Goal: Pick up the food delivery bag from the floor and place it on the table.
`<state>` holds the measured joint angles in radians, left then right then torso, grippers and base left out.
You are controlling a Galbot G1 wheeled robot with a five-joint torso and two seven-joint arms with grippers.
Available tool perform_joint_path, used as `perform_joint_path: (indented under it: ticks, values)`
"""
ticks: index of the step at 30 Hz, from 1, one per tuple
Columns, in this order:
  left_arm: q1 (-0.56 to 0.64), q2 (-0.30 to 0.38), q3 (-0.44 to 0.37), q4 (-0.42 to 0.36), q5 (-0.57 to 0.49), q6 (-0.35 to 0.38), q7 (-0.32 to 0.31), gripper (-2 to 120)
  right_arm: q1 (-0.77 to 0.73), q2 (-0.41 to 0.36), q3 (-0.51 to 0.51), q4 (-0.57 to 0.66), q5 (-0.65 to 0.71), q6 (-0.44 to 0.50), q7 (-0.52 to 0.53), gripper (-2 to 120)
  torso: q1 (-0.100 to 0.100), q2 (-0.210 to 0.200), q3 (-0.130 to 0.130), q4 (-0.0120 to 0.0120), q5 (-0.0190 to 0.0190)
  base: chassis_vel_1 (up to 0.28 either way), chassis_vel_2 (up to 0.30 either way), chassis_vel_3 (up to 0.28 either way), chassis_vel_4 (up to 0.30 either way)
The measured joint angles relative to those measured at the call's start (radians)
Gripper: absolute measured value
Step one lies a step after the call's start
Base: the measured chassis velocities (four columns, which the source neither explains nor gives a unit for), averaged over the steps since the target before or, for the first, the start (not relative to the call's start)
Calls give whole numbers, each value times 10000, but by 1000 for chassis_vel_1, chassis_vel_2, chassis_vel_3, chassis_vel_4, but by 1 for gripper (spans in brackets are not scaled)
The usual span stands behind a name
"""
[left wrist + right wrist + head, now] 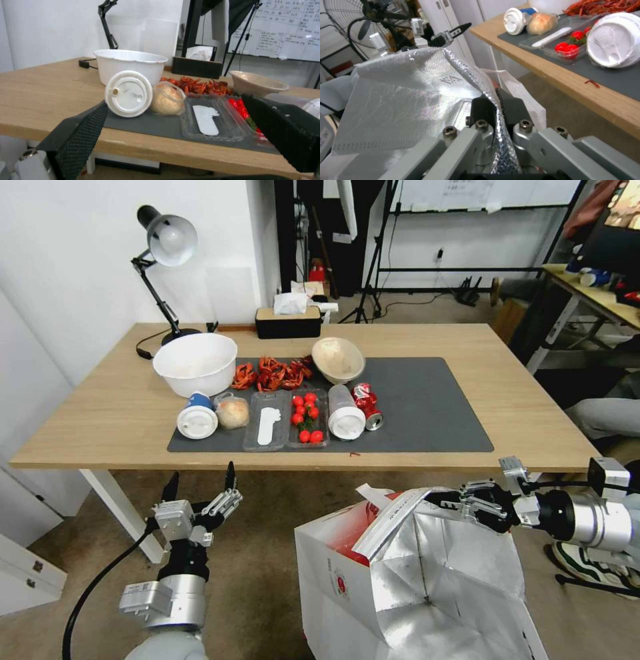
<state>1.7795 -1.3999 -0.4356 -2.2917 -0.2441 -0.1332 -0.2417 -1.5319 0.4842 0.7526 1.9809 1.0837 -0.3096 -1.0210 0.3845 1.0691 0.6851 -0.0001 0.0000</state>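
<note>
the right pincer [445,499] is clamped on the foil rim of the bag [373,587], which hangs open below the bench [107,407] edge, above the floor [260,553]. the left pincer [200,488] hovers with fingers spread, pointing up just under the bench's near edge, well apart from the bag.
</note>
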Motion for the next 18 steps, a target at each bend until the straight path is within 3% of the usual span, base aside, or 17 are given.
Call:
perform_joint_path:
  ticks: [9, 18]
  values:
    - [6, -10, -9, -14, 23, -53, 24, 100, -86, -385, 457, -86, 499, -46, -194, 0, -5, -10, -6, -1, 0, 0, 0, 0, 0]
    - [130, -158, -129, -183, 115, -183, -33, 100, -144, -1271, 854, -175, 2218, -299, -353, 0, -7, -18, -11, 0, 0, 0, 0, 0, 0]
